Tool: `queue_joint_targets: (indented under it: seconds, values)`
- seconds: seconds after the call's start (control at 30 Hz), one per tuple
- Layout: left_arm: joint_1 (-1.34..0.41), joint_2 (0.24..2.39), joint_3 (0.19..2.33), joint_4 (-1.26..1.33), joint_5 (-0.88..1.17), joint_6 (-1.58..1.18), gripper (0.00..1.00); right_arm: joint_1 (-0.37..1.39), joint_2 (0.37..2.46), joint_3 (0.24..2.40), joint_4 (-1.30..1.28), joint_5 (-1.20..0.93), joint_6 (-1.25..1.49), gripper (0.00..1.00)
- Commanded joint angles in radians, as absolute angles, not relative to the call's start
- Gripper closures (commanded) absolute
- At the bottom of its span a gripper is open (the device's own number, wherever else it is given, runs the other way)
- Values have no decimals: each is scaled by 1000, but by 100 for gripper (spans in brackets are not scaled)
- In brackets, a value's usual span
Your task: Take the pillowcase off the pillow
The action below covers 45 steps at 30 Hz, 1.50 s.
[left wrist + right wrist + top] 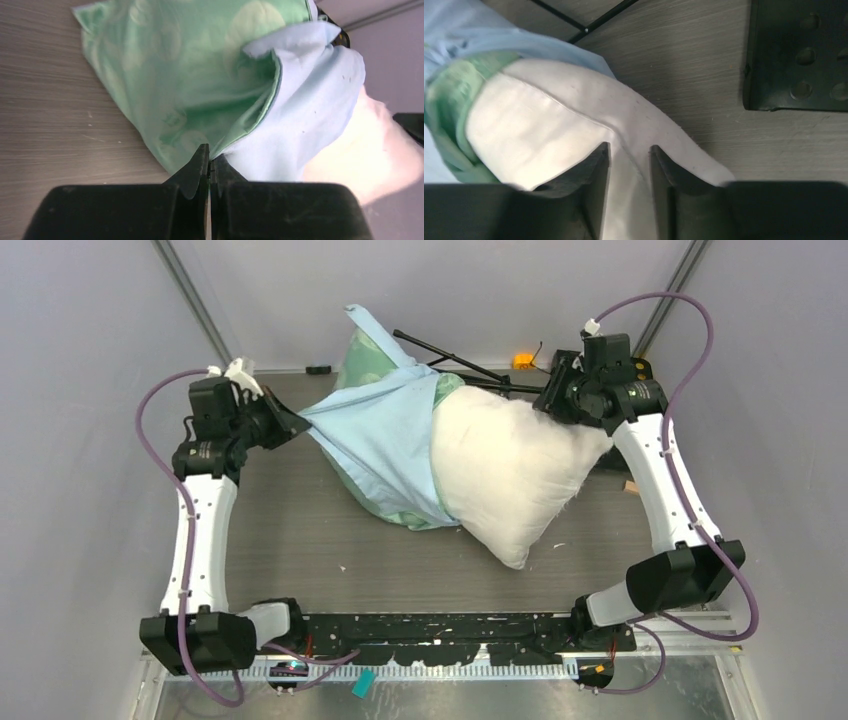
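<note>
The white pillow [510, 475] lies mid-table, its right half bare. The pillowcase [380, 440], light blue outside and mint green inside, covers its left half and bunches toward the back left. My left gripper [290, 425] is shut on the pillowcase's edge, where green and blue meet in the left wrist view [209, 157]. The pillowcase [200, 75] stretches away from it, with the pillow [370, 150] at the right. My right gripper [555, 400] is at the pillow's back right corner. In the right wrist view the gripper [630, 152] is partly open over a fold of the pillow [549, 120]. The pillowcase [454, 30] shows at the far left.
Thin black rods [450, 355] lie at the back behind the pillow, beside a small orange item [522, 361]. A small wooden block [631, 486] sits by the right arm. A black perforated plate [799, 55] lies on the table near the right gripper.
</note>
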<state>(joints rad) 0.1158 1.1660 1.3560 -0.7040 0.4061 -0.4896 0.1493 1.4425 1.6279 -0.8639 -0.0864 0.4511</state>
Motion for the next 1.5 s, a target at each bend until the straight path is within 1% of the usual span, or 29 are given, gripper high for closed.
queue_joint_targets:
  seconds: [0.0,0.03,0.07,0.13,0.2,0.23,0.3,0.37,0.47,0.63,0.73,0.77,0.8,0.87,1.03,1.17,1.33,1.43,1.47]
  values:
    - [47,1199,1283,-523,490,-544,100,113,1441,1652,-810,-97,391,43]
    - [18,1214,1281,-531,490,-530,100,117,1435,1644,-807,-107,391,32]
    - [-18,1231,1290,-549,492,-508,100,124,1423,1636,-801,-102,388,26]
    - [-71,1264,1315,-603,481,-473,89,160,1403,1628,-809,-65,372,20]
    - [-113,1270,1326,-638,452,-452,71,207,1383,1628,-824,-11,344,19]
    - [-125,1263,1323,-644,430,-444,64,237,1372,1626,-833,35,331,18]
    - [-176,1234,1318,-656,359,-430,52,303,1342,1606,-844,121,314,18]
    - [-229,1198,1315,-670,282,-418,42,369,1298,1565,-838,218,303,18]
    - [-338,1164,1298,-678,194,-416,33,421,1224,1485,-823,292,314,18]
    - [-545,1181,1244,-633,124,-458,25,442,1132,1314,-817,276,375,18]
    - [-669,1225,1217,-597,66,-479,11,445,1069,1175,-790,226,425,16]
    - [-706,1243,1209,-585,47,-488,7,446,1045,1132,-783,217,452,13]
    - [-739,1260,1197,-571,25,-500,4,446,1023,1091,-777,209,479,12]
    - [-798,1283,1165,-526,8,-532,0,446,958,1012,-764,200,539,11]
    - [-924,1326,1061,-341,-80,-594,0,446,798,852,-719,218,684,8]
    - [-988,1421,1074,-283,-100,-597,0,445,719,761,-691,224,756,7]
    - [-1025,1539,1091,-214,-132,-589,0,445,741,657,-590,137,791,7]
    - [-1029,1604,1092,-186,-175,-606,0,445,759,616,-544,126,815,7]
    - [-1028,1624,1086,-160,-189,-611,1,445,758,601,-528,123,820,9]
